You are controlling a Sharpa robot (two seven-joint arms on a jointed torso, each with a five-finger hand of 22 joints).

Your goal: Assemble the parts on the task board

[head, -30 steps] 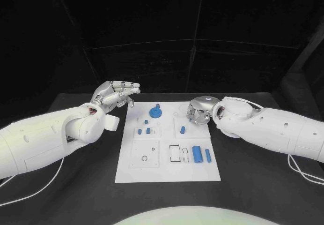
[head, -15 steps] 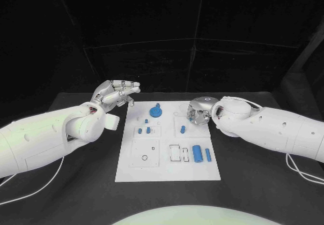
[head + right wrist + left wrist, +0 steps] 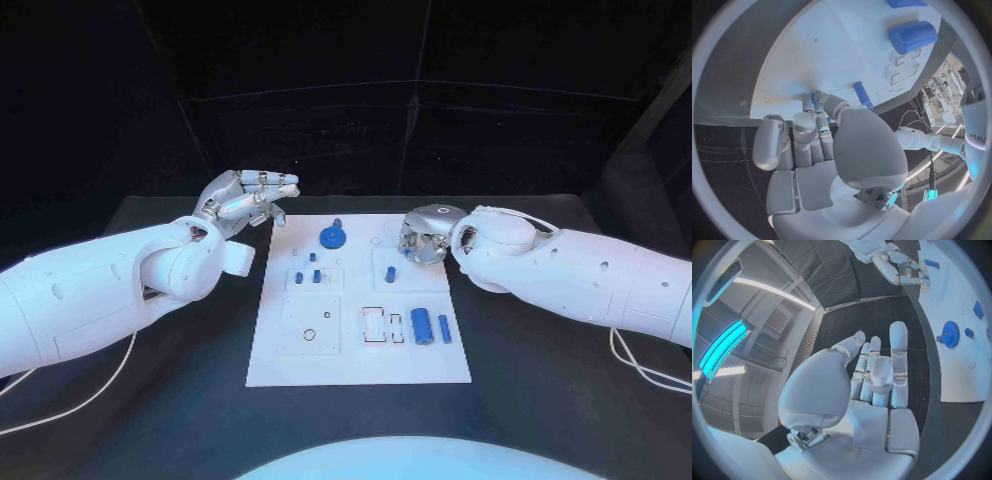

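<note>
1. Head view: task board, a white plate, lies in the middle of the black table. The left robot hand hangs just off the board's far left corner, fingers loosely curled and apart, holding nothing. The right robot hand is bent down over the board's far right corner, fingers curled over the plate; whether it holds a part cannot be told here. A blue gear stands near the board's far edge, a thick blue cylinder and a thinner blue bar lie near its right edge, and small blue pegs sit left of the middle.

2. Left wrist view: left robot hand is empty, fingers upright and close together above the table, beside the board's edge; the gear lies on the plate beyond.

3. Right wrist view: right robot hand has its fingertips just above the board, a small blue piece between them; a short blue peg lies just beside, the thick cylinder farther along.
</note>
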